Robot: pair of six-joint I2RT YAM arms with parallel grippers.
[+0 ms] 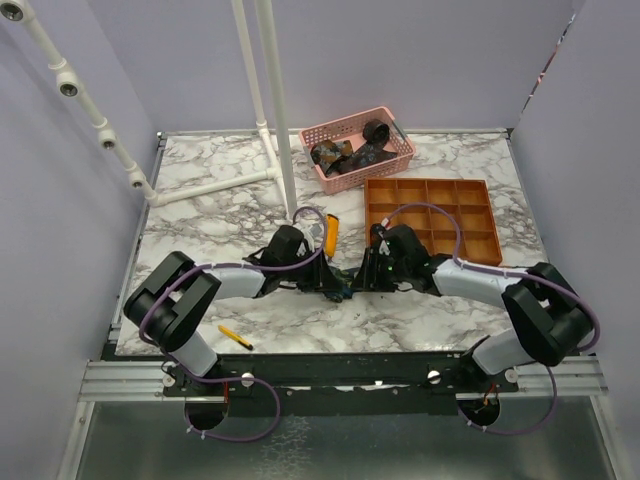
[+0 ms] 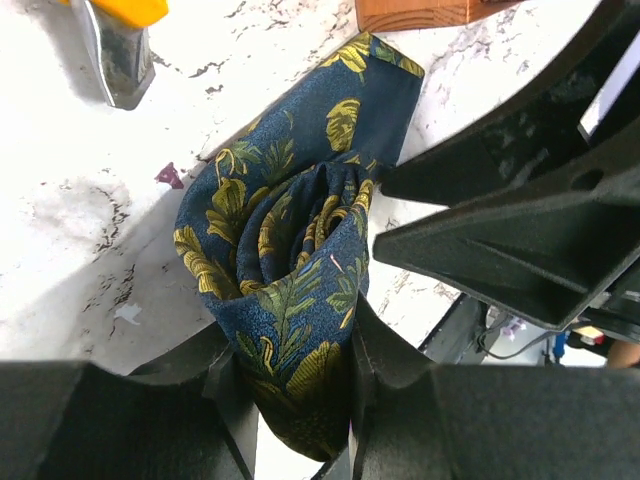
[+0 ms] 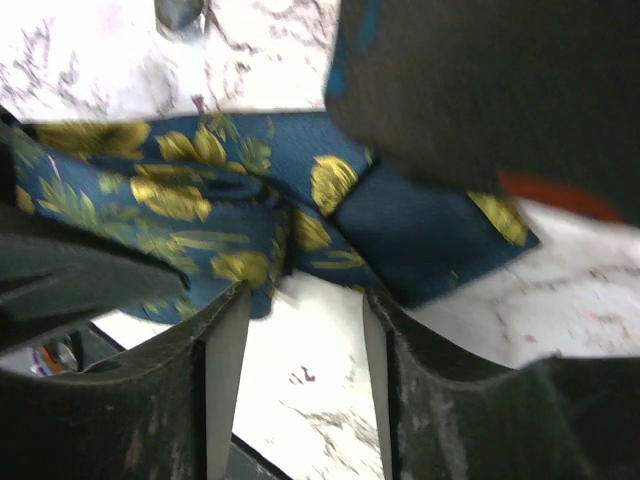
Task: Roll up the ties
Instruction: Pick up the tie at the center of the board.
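A navy tie (image 2: 290, 230) with yellow-green leaf print is wound into a loose coil on the marble table, its flat tail end pointing toward the far side. My left gripper (image 2: 295, 362) is shut on the near side of the coil, one finger on each flank. In the right wrist view the same tie (image 3: 200, 200) lies just past my right gripper (image 3: 305, 295), which is open with bare table between its fingers, the fingertips touching the fabric's edge. From above, both grippers meet over the tie (image 1: 345, 284) at the table's middle front.
A pink basket (image 1: 392, 165) at the back holds more dark ties (image 1: 345, 152). An orange compartment tray (image 1: 430, 215) sits right of centre. An orange-yellow utility knife (image 1: 331, 233) lies just behind the grippers. A yellow pen (image 1: 235, 337) lies front left. White pipe frame (image 1: 275, 110) stands back left.
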